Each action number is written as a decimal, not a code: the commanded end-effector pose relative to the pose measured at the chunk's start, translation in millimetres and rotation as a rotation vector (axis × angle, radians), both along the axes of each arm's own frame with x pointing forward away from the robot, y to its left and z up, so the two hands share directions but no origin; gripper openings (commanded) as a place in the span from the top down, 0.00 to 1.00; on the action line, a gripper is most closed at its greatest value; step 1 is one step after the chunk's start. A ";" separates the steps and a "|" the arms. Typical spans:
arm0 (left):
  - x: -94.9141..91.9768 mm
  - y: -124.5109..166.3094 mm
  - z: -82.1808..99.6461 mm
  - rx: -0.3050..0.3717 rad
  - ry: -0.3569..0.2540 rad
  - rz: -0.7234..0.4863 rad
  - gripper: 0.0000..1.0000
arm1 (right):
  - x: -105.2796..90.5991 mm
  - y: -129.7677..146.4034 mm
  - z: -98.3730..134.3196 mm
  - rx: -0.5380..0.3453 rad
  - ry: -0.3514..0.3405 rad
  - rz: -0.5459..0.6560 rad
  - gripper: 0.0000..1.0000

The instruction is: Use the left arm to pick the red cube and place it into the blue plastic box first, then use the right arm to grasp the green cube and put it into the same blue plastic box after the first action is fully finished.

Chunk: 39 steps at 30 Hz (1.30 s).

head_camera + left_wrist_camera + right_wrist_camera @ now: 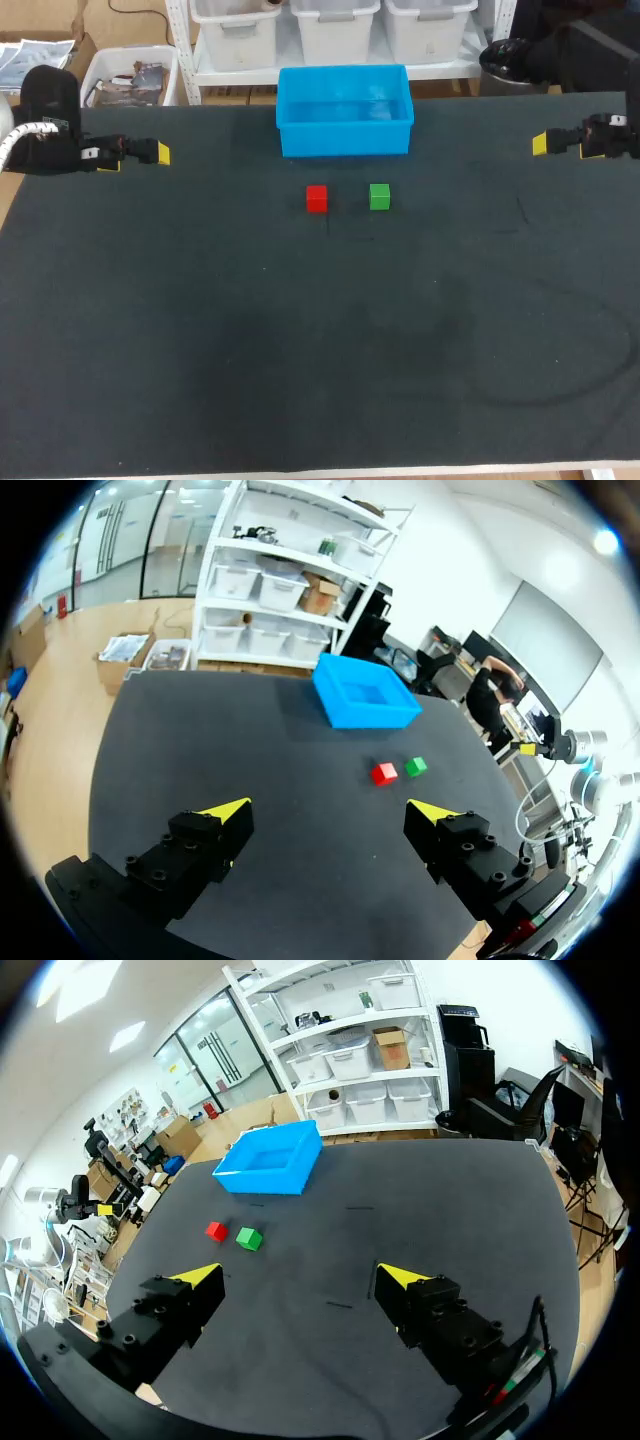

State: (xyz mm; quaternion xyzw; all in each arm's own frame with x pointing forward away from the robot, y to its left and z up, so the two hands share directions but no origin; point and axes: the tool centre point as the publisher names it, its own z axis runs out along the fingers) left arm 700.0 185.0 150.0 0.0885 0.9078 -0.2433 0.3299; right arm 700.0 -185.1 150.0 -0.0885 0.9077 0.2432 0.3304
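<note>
Left tool [330, 810] spread wide, empty; right tool [300, 1275] likewise spread, empty. Count: two tools, one red cube [317, 198], one green cube [379, 196], one blue plastic box [345, 138]. Cubes sit side by side, not touching, on the dark worktop [300, 350] near the box's front wall. Both lie well ahead of each tool.

L claw [328, 810] & R claw [298, 1275]: blk, yellow tips, screwed fingers [190, 858]; L arm [50, 100] w/ white ribbed hose [10, 138].
</note>
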 end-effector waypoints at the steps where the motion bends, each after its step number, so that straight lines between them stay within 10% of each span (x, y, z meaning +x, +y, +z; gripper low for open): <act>1: 0.0 0.0 0.0 0.000 0.000 0.000 0.00 | 0.0 0.0 0.0 0.000 0.000 0.000 0.00; 39: 1.6 -22.4 5.1 0.046 0.024 -0.016 0.00 | 0.0 0.0 0.0 0.000 0.000 0.000 0.00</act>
